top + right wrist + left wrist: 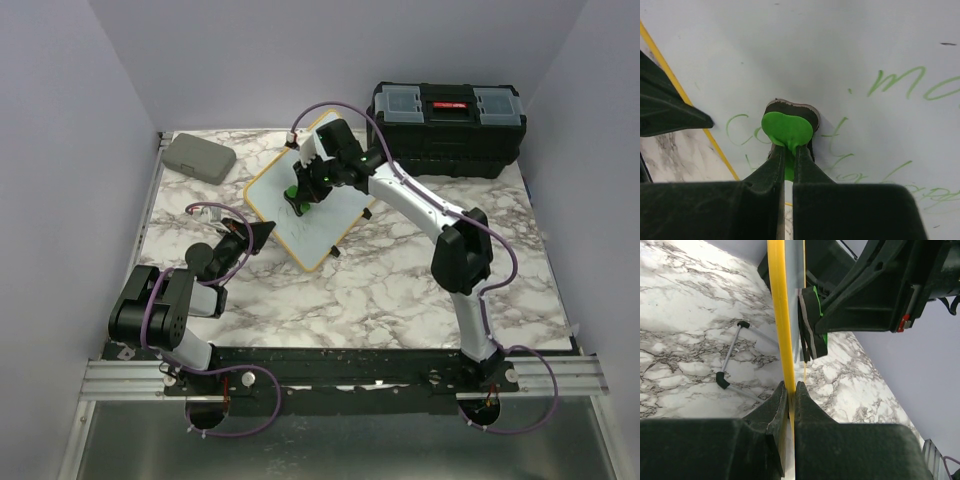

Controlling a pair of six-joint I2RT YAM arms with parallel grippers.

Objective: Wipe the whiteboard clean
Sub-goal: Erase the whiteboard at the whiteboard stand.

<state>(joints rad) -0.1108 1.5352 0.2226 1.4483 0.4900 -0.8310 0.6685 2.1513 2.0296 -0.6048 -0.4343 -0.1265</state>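
On a marbled bench [400, 290]: black toolbox [447, 125] well beyond the right pincer [788, 152], grey case [198, 155] well beyond the left pincer [791, 390], neither in the way.

Between the two pincers, the whiteboard [322, 238], turned corner-on and propped on its wire leg [732, 355]; how steeply, cannot tell. Clamped at its near-left edge by the left pincer, pressed together on the yellow rim. Pinched in the right pincer: a green-handled eraser [787, 127], pad face against the white surface. Green writing [895, 82] to the left of the pad, to the right of it and below it, so judged mid-wipe at best, with most of the marks left.

Likely trouble:
- Pushing too hard through the eraser against a board gripped at one thin edge only, enough to pivot it about the left pincer, fold the leg, or drag the rim out of the grip.
- Twisting the narrow green tab between the fingers on a sideways stroke, tipping the pad onto one edge to smear rather than clear.
- Running a stroke off toward the left pincer, near the lettering on that side, and knocking into it.

Pose:
- Right arm reached far forward and across to the left, elbow raised, wrist bent down onto the board.
- Left arm low and folded, forearm stretched forward and to the right, wrist rolled to set one finger on either side of the rim.
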